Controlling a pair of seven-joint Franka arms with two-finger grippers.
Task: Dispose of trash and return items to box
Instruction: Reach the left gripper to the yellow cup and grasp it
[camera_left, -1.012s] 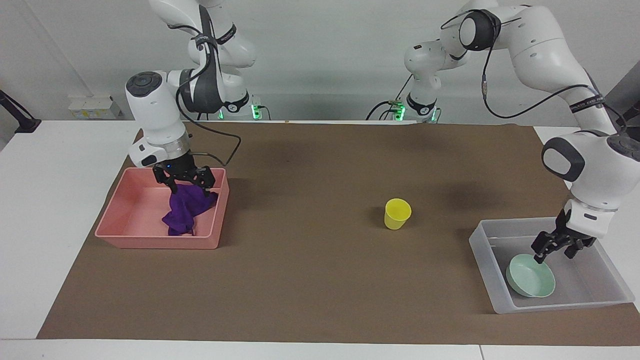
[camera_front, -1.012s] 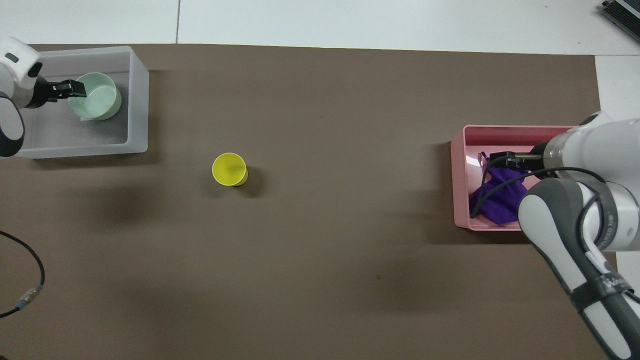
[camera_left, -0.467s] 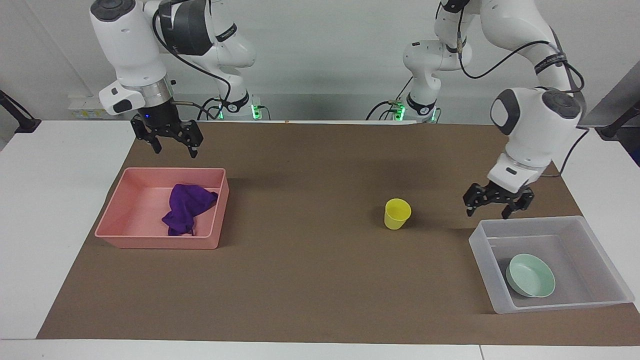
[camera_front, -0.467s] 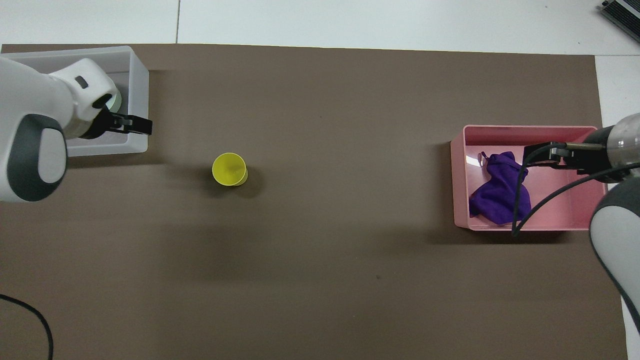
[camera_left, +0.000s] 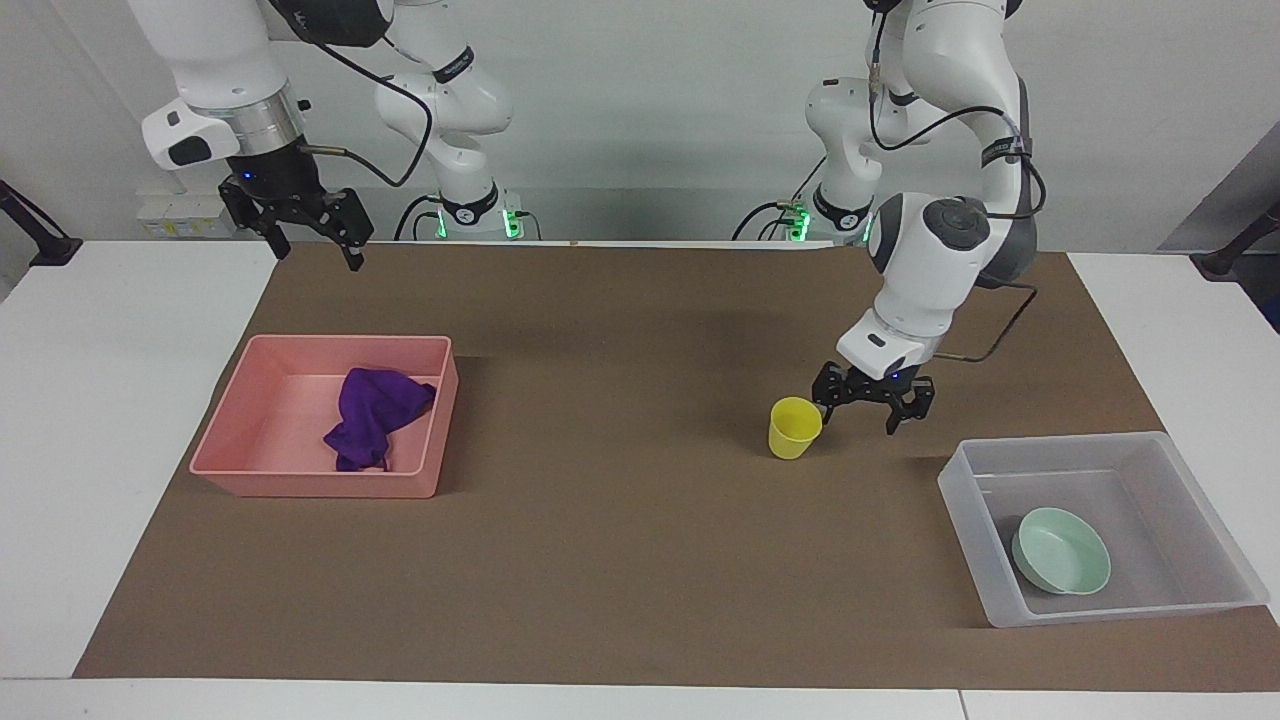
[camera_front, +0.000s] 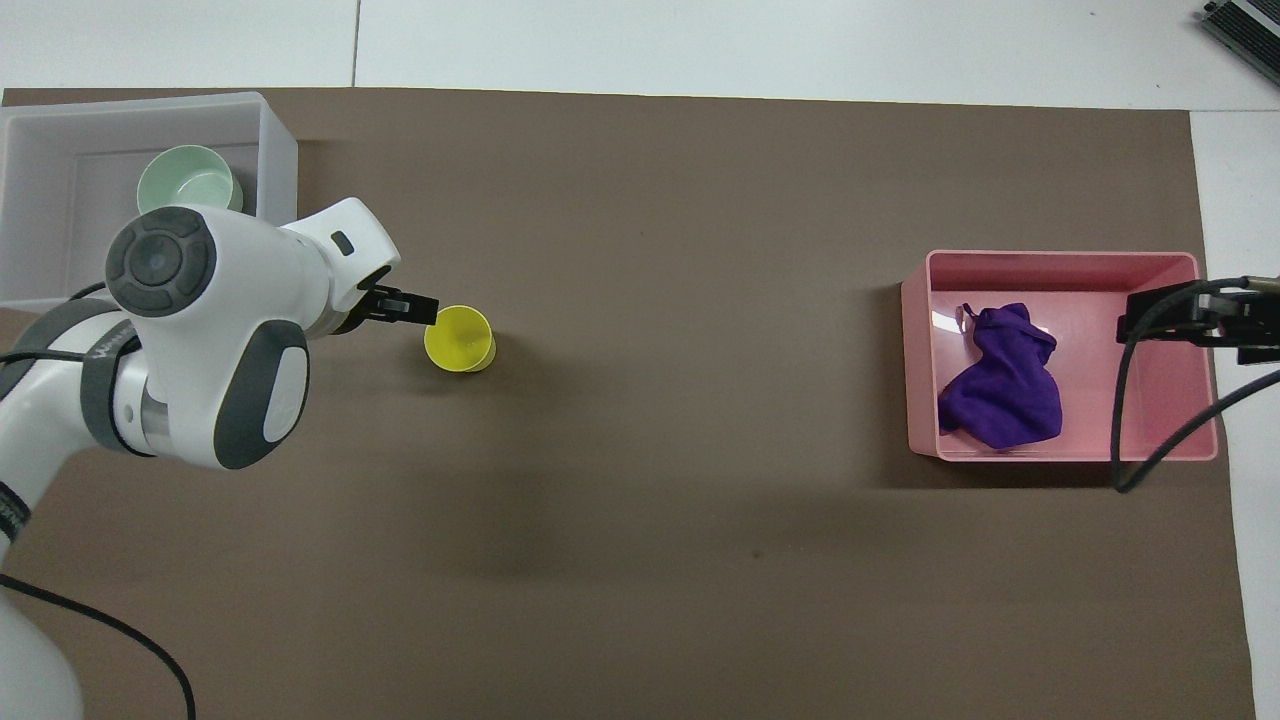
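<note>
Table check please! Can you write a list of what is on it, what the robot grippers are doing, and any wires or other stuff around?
Surface: brown mat on a white table.
Job's things: purple rag in the pink tray; green bowl in the clear box; yellow cup upright on the mat, outside the box.
Clutter: black ribbed object at the far right of the table.
Grippers: left gripper open, low beside the cup; right gripper open, raised near the tray, holding nothing.
Cables: black cables along both arms.
Surroundings: white wall.
</note>
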